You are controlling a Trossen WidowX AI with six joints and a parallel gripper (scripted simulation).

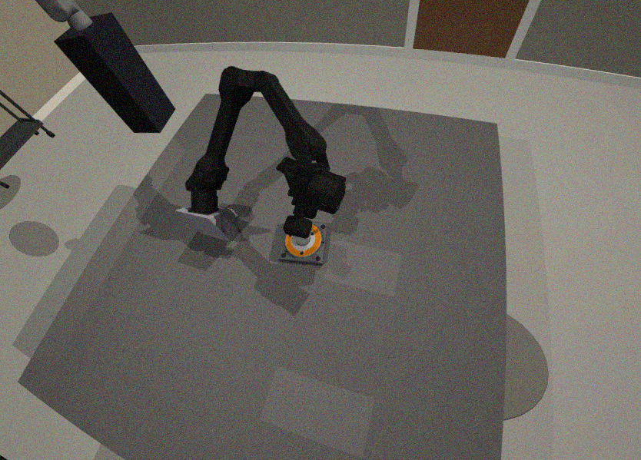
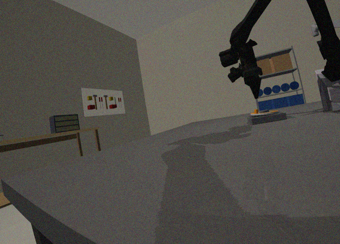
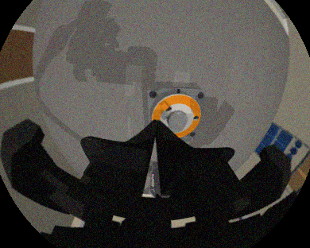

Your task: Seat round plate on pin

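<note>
The round plate (image 1: pixel 311 250) (image 2: pixel 272 112) (image 3: pixel 180 98), with an orange ring and pale middle, sits around the grey post (image 2: pixel 264 111) (image 3: pixel 177 119) on the square dark base (image 1: pixel 323 251) (image 2: pixel 269 118) (image 3: pixel 188 91). Its orange tab (image 2: pixel 255 111) (image 3: pixel 163 106) stands at the upper left of the ring in the wrist view, with a dark hole just inside it. The plate looks slightly raised at the tab side in the exterior view. The pin cannot be made out. My gripper (image 2: pixel 257 97) (image 3: pixel 156 122) is shut and empty, pointing down a little above the plate.
The base has dark corner holes. The arm's pale mount (image 1: pixel 206 220) stands on the table left of the base in the top view. A large black box (image 1: pixel 120 75) hangs at the upper left there. A shelf (image 2: pixel 296 71) stands in the background.
</note>
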